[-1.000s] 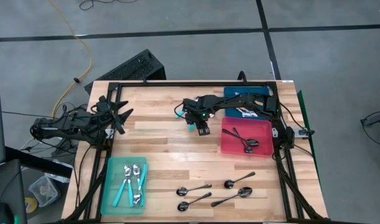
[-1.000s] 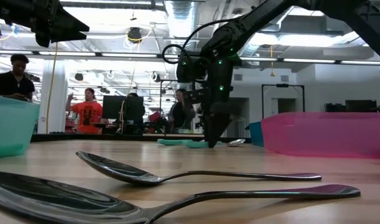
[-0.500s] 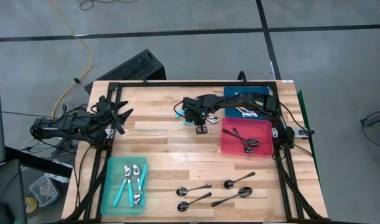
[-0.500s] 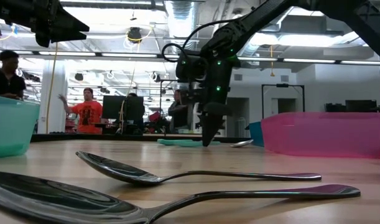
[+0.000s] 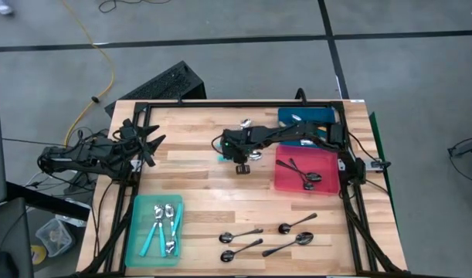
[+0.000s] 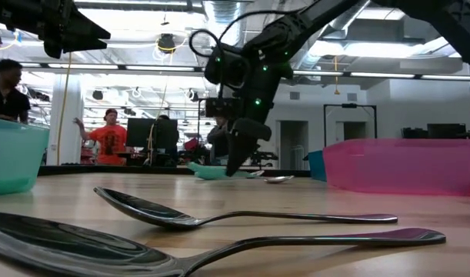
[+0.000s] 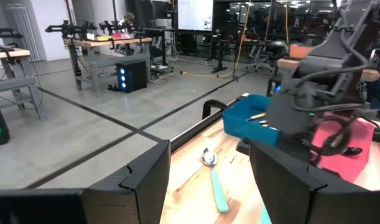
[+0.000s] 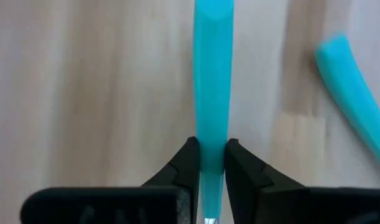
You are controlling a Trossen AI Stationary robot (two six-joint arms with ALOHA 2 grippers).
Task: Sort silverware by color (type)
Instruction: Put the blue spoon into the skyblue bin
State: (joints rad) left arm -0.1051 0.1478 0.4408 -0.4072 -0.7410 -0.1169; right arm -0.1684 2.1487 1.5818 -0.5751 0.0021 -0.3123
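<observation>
My right gripper stands near the table's middle, shut on a teal-handled spoon. That spoon's handle end points to the table's left and its metal bowl to the right. A second teal-handled spoon lies flat on the table toward the far edge, and its handle also shows in the right wrist view. Several dark metal spoons lie flat near the near edge. My left gripper waits open over the table's left edge. My right gripper pinches the teal spoon's handle between its two fingers, about midway along the spoon. The fingers come from above, pointing down, and lie across the handle. The handle end is tipped up slightly, and the bowl end stays low at the table.
A teal bin at the near left holds teal-handled spoons. A pink bin at the right holds dark spoons, and a blue bin stands behind it. Bare wood lies between the bins. People stand in the room beyond the table.
My right gripper has moved toward the table's left edge and risen a little, taking the teal spoon along. The spoon has shifted left, and its handle end has tipped up off the table.
</observation>
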